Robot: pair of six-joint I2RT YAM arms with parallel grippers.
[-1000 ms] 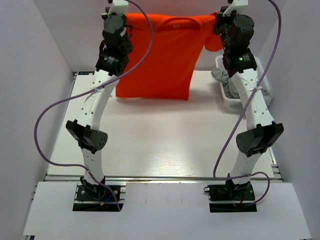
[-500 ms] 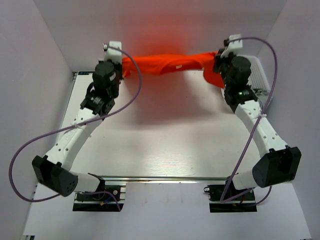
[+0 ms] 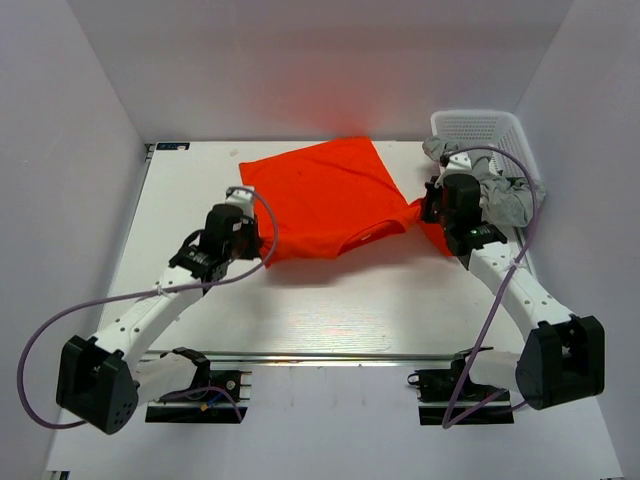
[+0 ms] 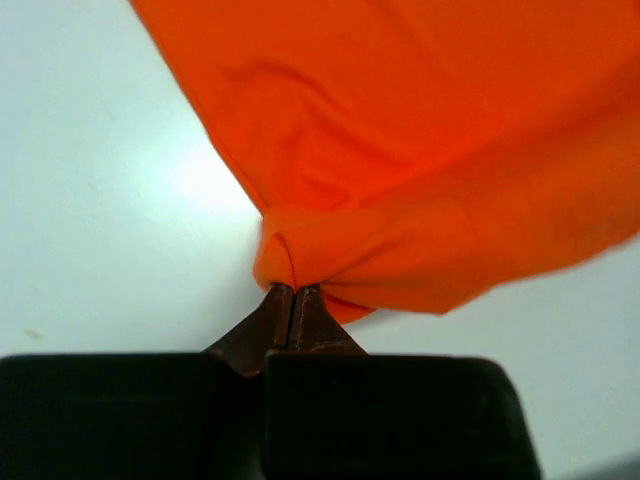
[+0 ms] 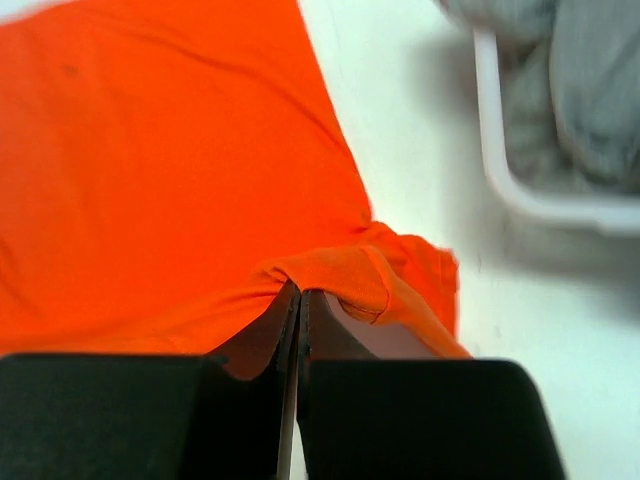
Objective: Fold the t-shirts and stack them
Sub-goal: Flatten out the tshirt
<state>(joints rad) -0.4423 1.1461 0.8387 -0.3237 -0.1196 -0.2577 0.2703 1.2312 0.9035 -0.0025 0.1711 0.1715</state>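
The orange-red t-shirt (image 3: 325,195) lies spread on the white table, its hem toward the far edge and its collar end toward me. My left gripper (image 3: 262,240) is shut on its near left corner; the left wrist view shows the cloth (image 4: 400,150) bunched at the closed tips (image 4: 293,290). My right gripper (image 3: 425,208) is shut on its near right shoulder; the right wrist view shows the cloth (image 5: 160,170) pinched at the tips (image 5: 300,292). Pale grey t-shirts (image 3: 500,195) are heaped in and over the basket; they also show in the right wrist view (image 5: 590,90).
A white lattice basket (image 3: 480,128) stands at the far right corner of the table (image 3: 330,300), close to my right arm. Grey walls close in the left, back and right sides. Purple cables loop beside both arms.
Both grippers have come down from high at the back and toward me, laying the orange-red t-shirt out flat on the table. Both stay shut on it.
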